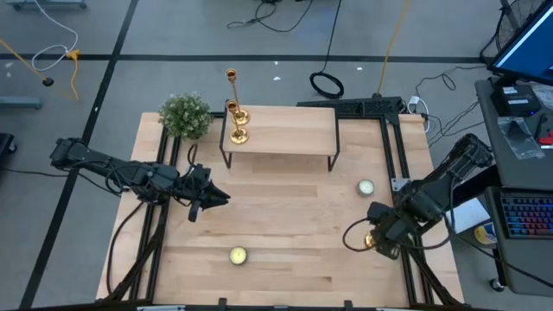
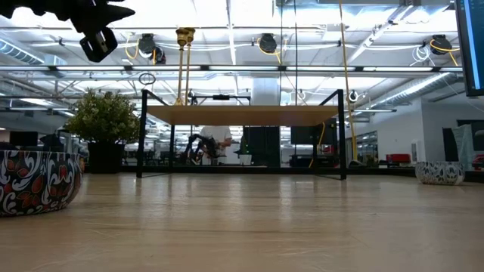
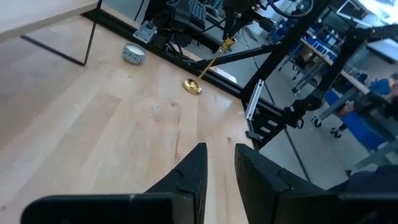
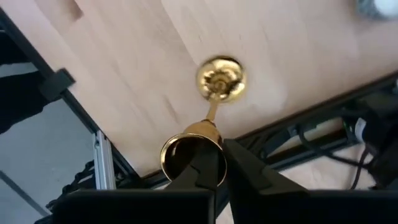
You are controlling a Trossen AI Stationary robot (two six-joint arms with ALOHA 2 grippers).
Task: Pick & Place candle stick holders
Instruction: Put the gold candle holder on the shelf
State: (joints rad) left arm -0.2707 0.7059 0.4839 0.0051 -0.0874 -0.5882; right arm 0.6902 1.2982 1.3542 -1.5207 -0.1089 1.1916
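Two gold candle stick holders (image 1: 235,112) stand upright by their round bases on the left end of a small raised wooden shelf (image 1: 285,130); they also show in the low view (image 2: 184,64). A third gold holder (image 3: 208,65) is at the table's right edge, with my right gripper (image 4: 217,165) shut on its top. My left gripper (image 3: 221,155) hovers above the table's left half, slightly open, with nothing between its fingers. My right gripper pinches the holder's top cup (image 4: 186,149) between its two fingers, coming from above and pointing down. The stem (image 4: 212,112) slants away below the fingers. The round base (image 4: 221,78) is at the tabletop near the right edge; whether it rests there or is just clear, I cannot tell.
Two small candles in patterned tins sit on the table, one right of centre (image 1: 365,187) and one near the front edge (image 1: 238,256). A green bushy plant (image 1: 186,115) stands at the far left corner beside the shelf. Black frame rails (image 1: 402,173) run along both sides.
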